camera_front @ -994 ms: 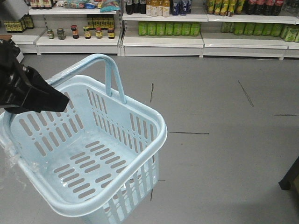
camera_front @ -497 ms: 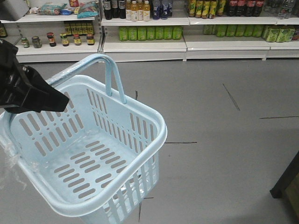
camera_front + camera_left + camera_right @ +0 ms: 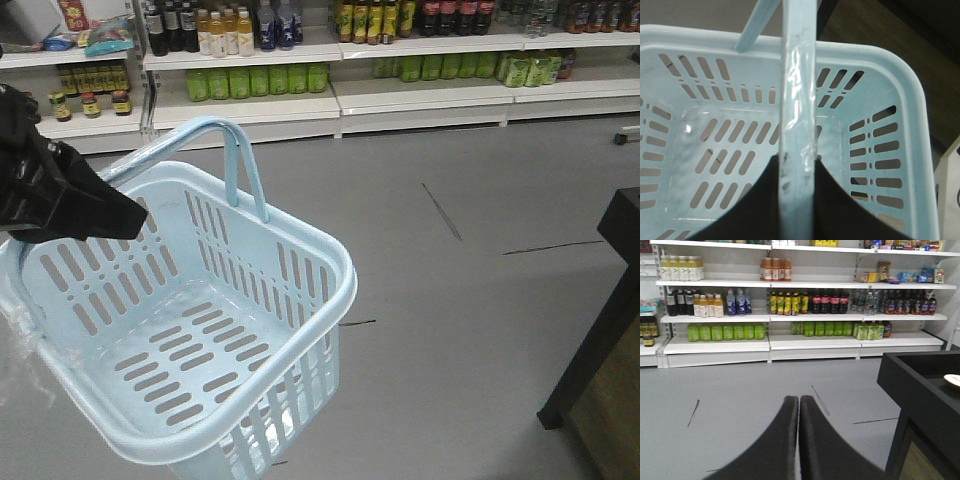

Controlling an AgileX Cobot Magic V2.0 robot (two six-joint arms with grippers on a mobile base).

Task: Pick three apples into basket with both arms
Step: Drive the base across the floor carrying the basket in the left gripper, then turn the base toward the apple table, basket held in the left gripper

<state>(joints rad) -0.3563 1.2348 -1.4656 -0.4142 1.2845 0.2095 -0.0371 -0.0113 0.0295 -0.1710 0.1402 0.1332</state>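
Now, at left, clamped on the handle [image 3: 799, 90] of the basket [image 3: 345, 283] with the left gripper [image 3: 797, 170]; hanging tilted, empty inside. No apples can be made out in view, so cannot tell their direction from the jaws. At right, pressed together on nothing: the right gripper [image 3: 799, 412], nearer to the black table [image 3: 920, 372].

The basket [image 3: 283, 222] is pale blue, its walls and bottom patterned with rows of slots. The left pincer [image 3: 118, 214] and right pincer [image 3: 799, 407] are black. The floor [image 3: 480, 300] is grey with thin dark streaks. The shelves [image 3: 715, 345] are white.
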